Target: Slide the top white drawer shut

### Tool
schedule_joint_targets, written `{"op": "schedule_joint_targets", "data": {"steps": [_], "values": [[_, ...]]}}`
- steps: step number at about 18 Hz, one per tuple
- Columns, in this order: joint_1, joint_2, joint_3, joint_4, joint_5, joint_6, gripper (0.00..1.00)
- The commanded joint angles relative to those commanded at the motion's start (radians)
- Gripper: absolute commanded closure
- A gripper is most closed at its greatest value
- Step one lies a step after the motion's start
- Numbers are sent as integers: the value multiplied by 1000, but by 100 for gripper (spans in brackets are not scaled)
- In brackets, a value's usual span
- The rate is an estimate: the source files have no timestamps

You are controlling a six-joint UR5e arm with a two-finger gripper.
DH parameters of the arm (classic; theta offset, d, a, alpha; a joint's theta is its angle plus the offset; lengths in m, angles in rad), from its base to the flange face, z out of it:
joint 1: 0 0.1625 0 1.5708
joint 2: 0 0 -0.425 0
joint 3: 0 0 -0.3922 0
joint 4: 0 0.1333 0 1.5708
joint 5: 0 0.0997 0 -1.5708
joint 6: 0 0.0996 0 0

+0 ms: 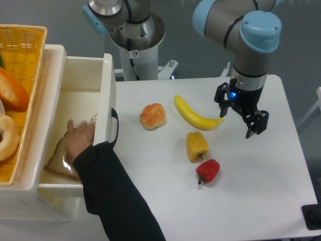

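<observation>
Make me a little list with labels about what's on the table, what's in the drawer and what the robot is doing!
drawer: top white drawer pulled open, black handle on its front
inside drawer: bagged bread slice, a person's hand on it
on table: bread roll, banana, yellow pepper, red pepper
beside drawer: yellow wicker basket with baked goods
robot: end effector open, empty, above the table right of the banana, far from the drawer
task state: drawer not yet closed
</observation>
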Motion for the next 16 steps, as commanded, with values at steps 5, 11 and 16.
{"op": "schedule_joint_targets", "data": {"steps": [5,11,16], "values": [[0,2,2,0,2,-2,0],[2,14,2,0,15,-2,0],[2,18,-3,0,38,-3,0]]}}
